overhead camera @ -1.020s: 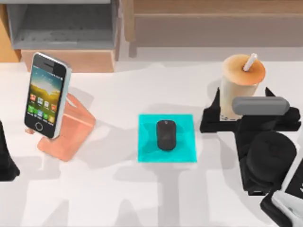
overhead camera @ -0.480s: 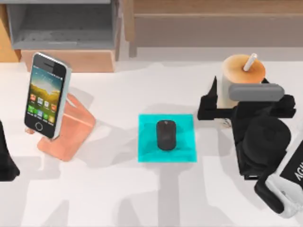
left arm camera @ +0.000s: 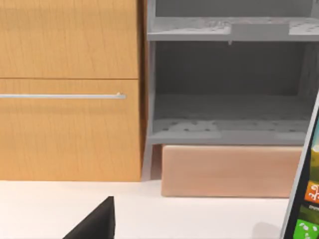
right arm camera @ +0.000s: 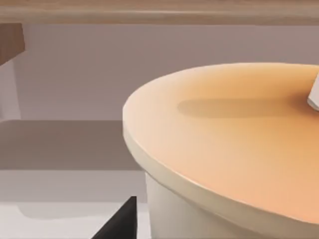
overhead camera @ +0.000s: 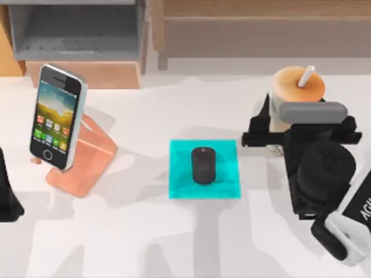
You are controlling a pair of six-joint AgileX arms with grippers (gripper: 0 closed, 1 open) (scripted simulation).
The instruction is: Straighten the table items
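The table (overhead camera: 174,243) is the broad white surface under everything, with the wooden and grey shelving (overhead camera: 81,35) along its far edge. We take the cyan pad (overhead camera: 179,188) near the table's middle as our landmark.

Our right arm is at work to the right of the pad. Its right gripper (overhead camera: 298,132) has its claw spread wide, one finger on each side of the bubble-tea cup (overhead camera: 298,92), and we cannot tell whether either finger touches the cup wall. The right wrist view looks across the cup's tan lid from close up, so we judge the fingers sit high on the body.

Our left arm is parked well to the left of the pad at the table's edge, and we cannot tell the state of its left gripper (left arm camera: 97,224).

The smartphone (overhead camera: 55,116) leans on the pink stand (overhead camera: 87,162), left of the pad. The mouse (overhead camera: 203,165) lies on the pad itself.

The cup is tall and narrow. If we close off-centre or nudge it with one finger first, it may tip or slide. A grip too near the lid could let it swing or slip out.
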